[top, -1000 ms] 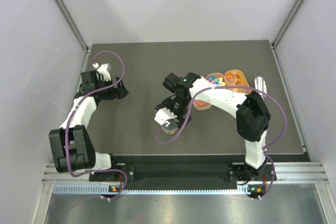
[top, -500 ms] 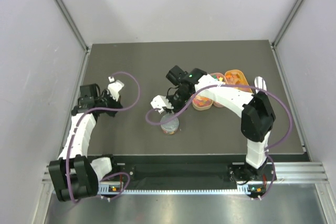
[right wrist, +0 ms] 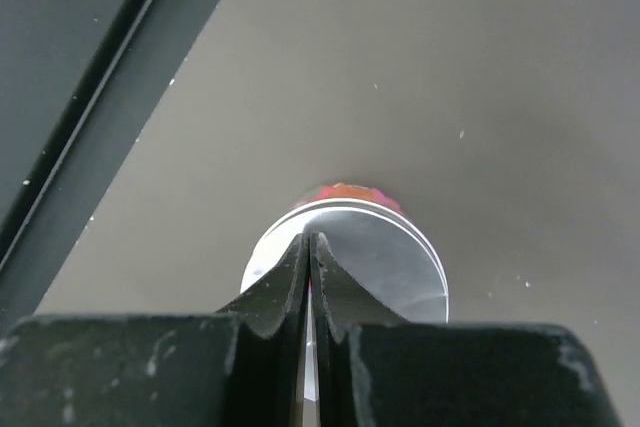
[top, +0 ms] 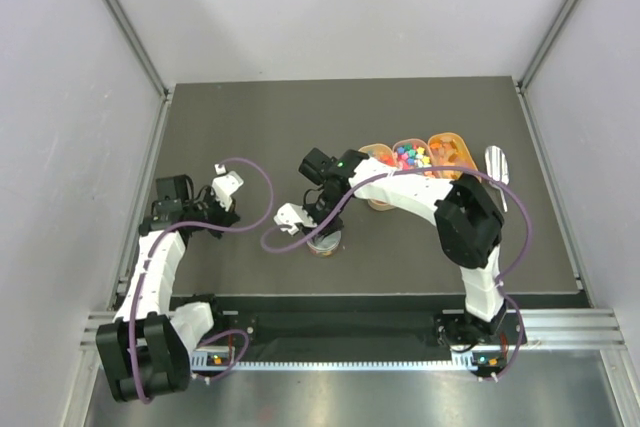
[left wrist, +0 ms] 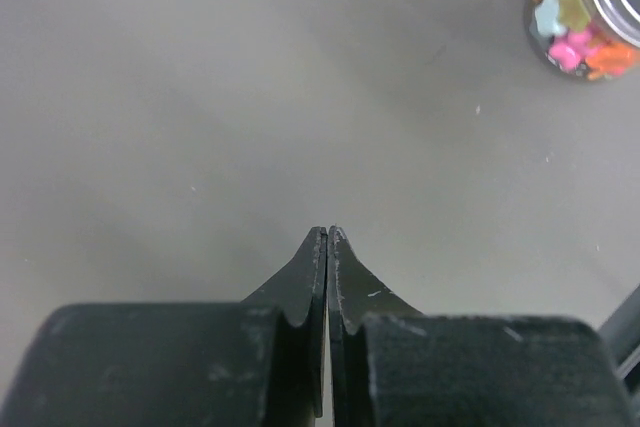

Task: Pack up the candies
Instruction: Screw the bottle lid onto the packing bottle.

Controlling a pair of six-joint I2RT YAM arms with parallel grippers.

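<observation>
Jaws shut, right pair above jar lid (right wrist: 392, 259)

Candies (top: 408, 156) lie in the trays (top: 450, 136), right of and behind the jar (left wrist: 565, 37)

We see pink, orange, yellow and blue candies (top: 408, 156) at upper right, a plain dark grey bench (top: 250, 117), and white arms (top: 405, 190).

Table (top: 250, 127) matt, faintly speckled; jar lid (right wrist: 390, 267) glossy, metallic-looking.
</observation>
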